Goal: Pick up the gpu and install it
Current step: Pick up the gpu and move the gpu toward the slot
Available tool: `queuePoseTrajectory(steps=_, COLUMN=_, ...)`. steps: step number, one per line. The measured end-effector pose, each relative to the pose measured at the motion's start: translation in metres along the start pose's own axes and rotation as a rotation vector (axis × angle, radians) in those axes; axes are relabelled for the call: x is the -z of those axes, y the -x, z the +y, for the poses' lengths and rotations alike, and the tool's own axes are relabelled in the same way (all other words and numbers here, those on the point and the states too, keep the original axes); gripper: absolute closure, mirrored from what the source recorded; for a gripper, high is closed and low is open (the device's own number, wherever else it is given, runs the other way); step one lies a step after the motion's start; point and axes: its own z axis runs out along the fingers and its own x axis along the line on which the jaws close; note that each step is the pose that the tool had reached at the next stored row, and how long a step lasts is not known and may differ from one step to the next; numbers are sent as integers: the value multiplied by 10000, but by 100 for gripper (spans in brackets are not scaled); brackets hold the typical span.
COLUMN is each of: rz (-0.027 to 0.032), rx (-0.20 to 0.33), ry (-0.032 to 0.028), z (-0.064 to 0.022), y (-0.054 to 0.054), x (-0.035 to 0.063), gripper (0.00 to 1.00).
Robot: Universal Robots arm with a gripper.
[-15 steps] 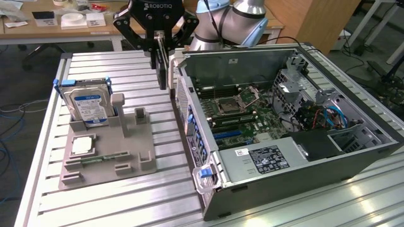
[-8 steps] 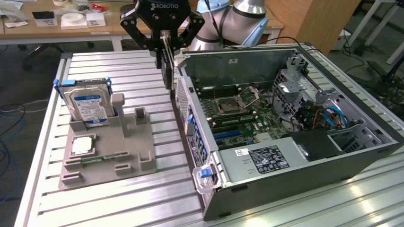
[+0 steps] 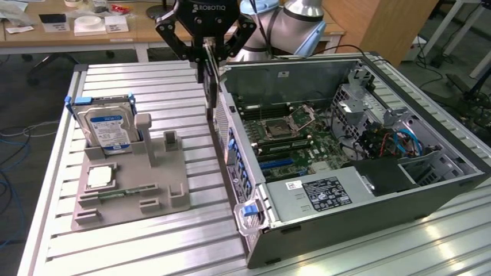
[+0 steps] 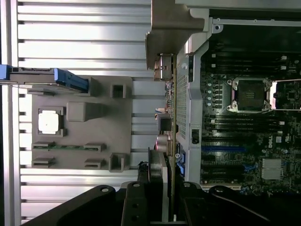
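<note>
Just beside the computer case (image 3: 368, 218), jaws tight on the upright gpu (image 3: 208, 86).

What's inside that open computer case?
A motherboard with a processor socket, a labelled power supply and blue cables. What lies under the power supply is hidden.

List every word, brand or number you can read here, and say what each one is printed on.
"ROBOTIQ": on the body of the claw, above the gpu it grips.
"DELL", faint: on the motherboard.
Label on the hard drive: too small to read.
Label on the power supply: too blurred to read.
Print on the cards on the background desk: unreadable.
</note>
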Motion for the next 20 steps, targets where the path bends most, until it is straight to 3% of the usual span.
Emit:
queuePoseTrajectory(steps=8, rz=3, rx=-1, ry=13, z=-6, y=100, x=0, gripper=72)
queuePoseTrajectory(steps=20, rz=3, rx=-1, ry=13, z=-7, y=360, x=-2, gripper=72)
